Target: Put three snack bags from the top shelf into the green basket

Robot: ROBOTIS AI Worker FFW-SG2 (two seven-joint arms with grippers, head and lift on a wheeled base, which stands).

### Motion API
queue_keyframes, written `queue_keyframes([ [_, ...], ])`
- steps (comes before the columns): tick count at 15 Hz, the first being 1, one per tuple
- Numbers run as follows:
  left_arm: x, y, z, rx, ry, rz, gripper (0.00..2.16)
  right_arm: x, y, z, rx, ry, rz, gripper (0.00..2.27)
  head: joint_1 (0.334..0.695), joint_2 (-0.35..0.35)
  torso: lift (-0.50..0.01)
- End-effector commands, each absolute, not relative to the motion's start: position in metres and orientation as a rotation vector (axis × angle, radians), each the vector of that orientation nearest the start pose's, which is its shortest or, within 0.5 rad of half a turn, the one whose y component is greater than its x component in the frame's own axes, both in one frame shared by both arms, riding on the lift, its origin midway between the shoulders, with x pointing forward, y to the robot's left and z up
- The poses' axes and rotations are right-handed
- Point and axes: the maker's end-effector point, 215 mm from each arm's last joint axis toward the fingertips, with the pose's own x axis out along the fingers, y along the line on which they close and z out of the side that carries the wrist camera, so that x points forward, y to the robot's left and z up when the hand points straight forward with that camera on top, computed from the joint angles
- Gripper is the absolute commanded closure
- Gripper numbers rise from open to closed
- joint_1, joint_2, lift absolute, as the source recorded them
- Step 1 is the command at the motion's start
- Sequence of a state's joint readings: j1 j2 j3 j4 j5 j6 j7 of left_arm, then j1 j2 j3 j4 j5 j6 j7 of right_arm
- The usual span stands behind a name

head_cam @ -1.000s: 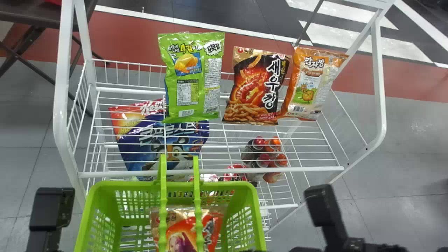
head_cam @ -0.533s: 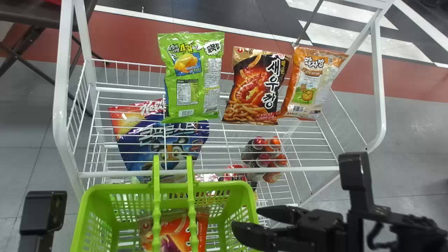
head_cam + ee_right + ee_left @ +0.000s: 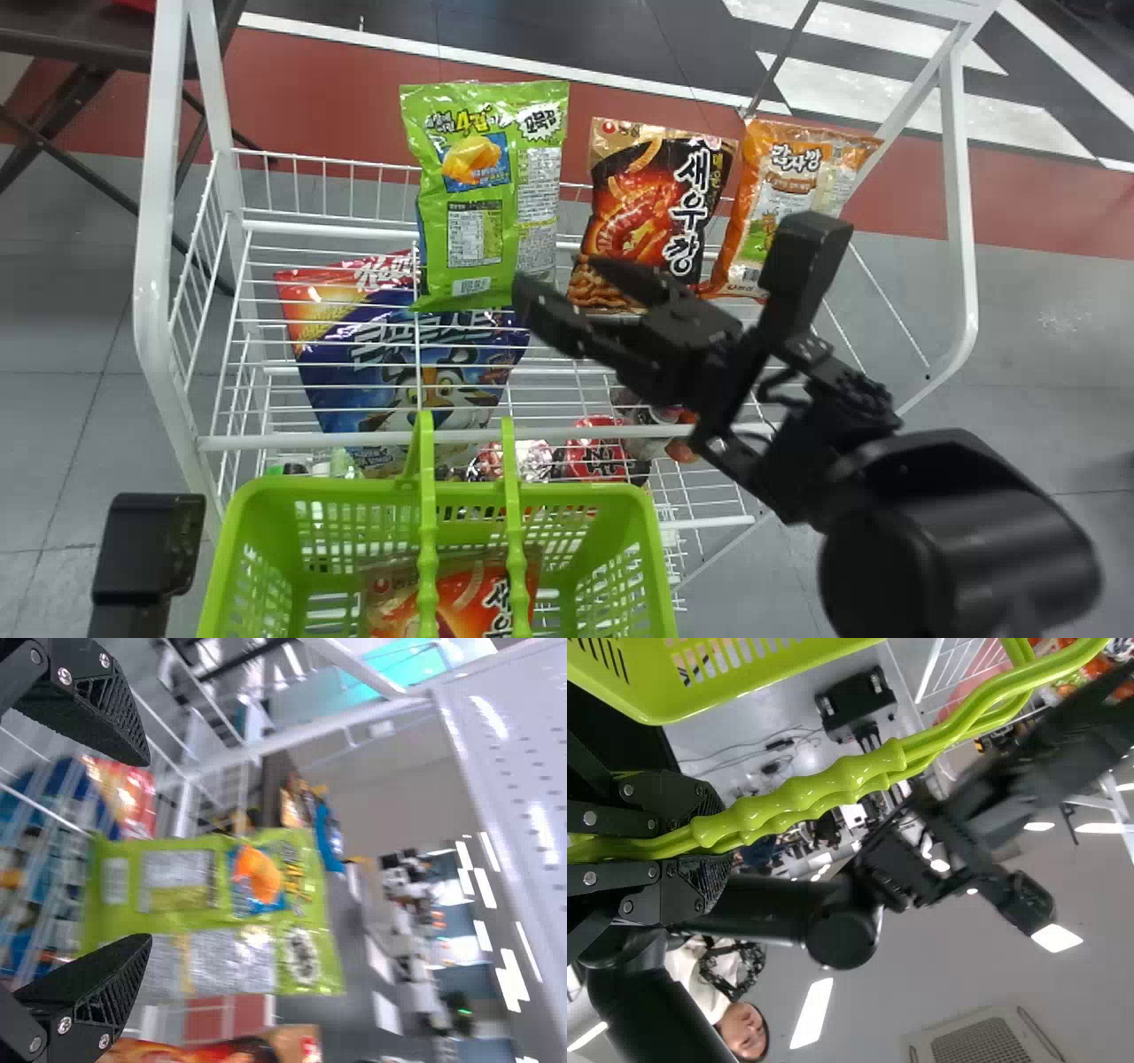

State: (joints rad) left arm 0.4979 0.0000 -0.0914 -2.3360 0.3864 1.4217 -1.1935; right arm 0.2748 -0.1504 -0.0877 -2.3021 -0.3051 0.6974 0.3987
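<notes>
Right tool [image 3: 149, 850] spread, we should straddle the green snack bag [image 3: 487, 199] squarely and squeeze lightly; our left tool [image 3: 713, 840] pinches the basket handles [image 3: 852, 776].

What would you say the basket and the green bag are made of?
The basket looks like glossy moulded plastic: smooth, shiny rim and evenly slotted walls. The green bag seems to be thin, shiny plastic film, perhaps foil-lined, judging by its creases.

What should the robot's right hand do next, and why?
Maybe ease the right gripper toward the green bag: its fingers are open and empty, the bag lines up between them, and I see one red bag in the basket when three are wanted.
</notes>
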Motion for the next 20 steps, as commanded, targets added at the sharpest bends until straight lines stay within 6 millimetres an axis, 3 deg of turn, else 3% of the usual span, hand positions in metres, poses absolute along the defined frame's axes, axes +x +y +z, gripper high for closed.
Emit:
queue_keyframes([
  [1,0.169,-0.052,-0.313,-0.95,0.884,-1.446,1.4,0.5,-0.149,-0.271,0.109,0.128,0.482,0.13,0.695,-0.35,-0.045],
  [3,0.168,-0.055,-0.313,-0.947,0.888,-1.449,1.4,0.524,-0.15,-0.272,0.093,0.059,0.451,0.13,0.695,-0.349,-0.045],
  [7,0.165,-0.056,-0.314,-0.947,0.895,-1.449,1.4,0.566,-0.154,-0.304,0.07,0.093,0.419,0.13,0.695,-0.328,-0.045],
  [11,0.163,-0.055,-0.315,-0.954,0.898,-1.447,1.4,0.589,-0.135,-0.323,0.079,0.148,0.47,0.21,0.695,-0.313,-0.045],
  [12,0.162,-0.055,-0.316,-0.96,0.904,-1.445,1.4,0.587,-0.128,-0.328,0.083,0.171,0.491,0.41,0.695,-0.298,-0.045],
  [14,0.16,-0.053,-0.316,-0.964,0.904,-1.442,1.4,0.581,-0.116,-0.34,0.094,0.225,0.529,1.18,0.695,-0.279,-0.045],
  [15,0.16,-0.052,-0.316,-0.968,0.903,-1.441,1.4,0.579,-0.115,-0.343,0.096,0.244,0.53,1.7,0.695,-0.269,-0.045],
  [16,0.159,-0.052,-0.316,-0.967,0.904,-1.44,1.4,0.579,-0.114,-0.346,0.097,0.266,0.529,2.02,0.695,-0.263,-0.045],
  [17,0.158,-0.051,-0.316,-0.967,0.908,-1.439,1.4,0.579,-0.117,-0.35,0.099,0.289,0.517,2.24,0.695,-0.259,-0.045],
  [20,0.158,-0.05,-0.317,-0.964,0.912,-1.431,1.4,0.583,-0.128,-0.348,0.107,0.29,0.487,2.25,0.695,-0.26,-0.045],
])
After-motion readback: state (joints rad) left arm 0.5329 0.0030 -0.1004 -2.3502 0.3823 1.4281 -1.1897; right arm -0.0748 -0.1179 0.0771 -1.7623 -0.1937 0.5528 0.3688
